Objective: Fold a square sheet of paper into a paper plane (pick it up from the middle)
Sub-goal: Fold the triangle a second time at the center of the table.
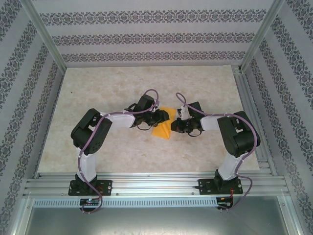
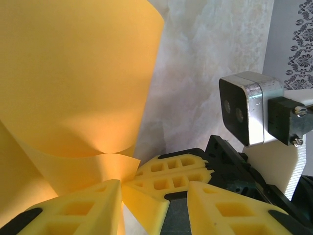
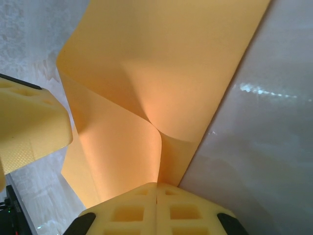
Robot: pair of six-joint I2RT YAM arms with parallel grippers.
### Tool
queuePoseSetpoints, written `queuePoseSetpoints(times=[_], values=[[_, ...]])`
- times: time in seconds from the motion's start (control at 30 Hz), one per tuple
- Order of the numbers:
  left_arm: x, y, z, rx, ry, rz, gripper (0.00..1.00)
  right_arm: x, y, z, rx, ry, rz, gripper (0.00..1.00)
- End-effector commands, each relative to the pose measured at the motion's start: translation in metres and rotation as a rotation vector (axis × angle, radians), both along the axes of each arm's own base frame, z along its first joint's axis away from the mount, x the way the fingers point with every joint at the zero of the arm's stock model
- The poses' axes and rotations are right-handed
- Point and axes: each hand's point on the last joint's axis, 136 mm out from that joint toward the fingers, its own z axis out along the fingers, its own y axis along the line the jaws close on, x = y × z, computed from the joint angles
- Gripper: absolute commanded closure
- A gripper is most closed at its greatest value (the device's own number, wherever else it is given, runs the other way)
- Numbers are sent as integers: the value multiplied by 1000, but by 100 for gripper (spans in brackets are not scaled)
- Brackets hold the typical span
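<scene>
The right pincer [image 3: 156,188] grips the curled square sheet of paper [image 3: 166,58], and the left pincer [image 2: 151,196] stands half wide just beside it.

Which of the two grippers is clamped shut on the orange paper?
The right gripper: it is closed with the square sheet of paper pinched in it, whereas the left gripper has its jaws apart.

No text, label, brand, number or sign can be read in any view. The square sheet of paper [image 3: 161,73] is plain orange-yellow on every face that shows. The wallpaper [image 1: 146,36] bears bands of dark floral ornament, not letters. The camera housing [image 2: 247,110] in the left wrist view shows bare metal and black plastic.
</scene>
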Motion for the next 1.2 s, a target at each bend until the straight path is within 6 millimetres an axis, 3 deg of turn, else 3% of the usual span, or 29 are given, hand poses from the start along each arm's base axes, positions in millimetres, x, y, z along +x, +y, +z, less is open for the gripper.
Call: queuePoseSetpoints(times=[0.0, 0.37, 0.67, 1.17], values=[[-4, -6, -4, 17, -6, -35, 58, 6, 3, 6, -8, -39, -1, 95], [-5, 1, -21, 71, 17, -24, 60, 11, 6, 15, -5, -60, 10, 94], [-5, 1, -20, 73, 14, -23, 61, 16, 8, 17, 1, -64, 17, 93], [-1, -3, -10, 60, -9, -32, 60, 9, 3, -4, -57, -11, 14, 93]])
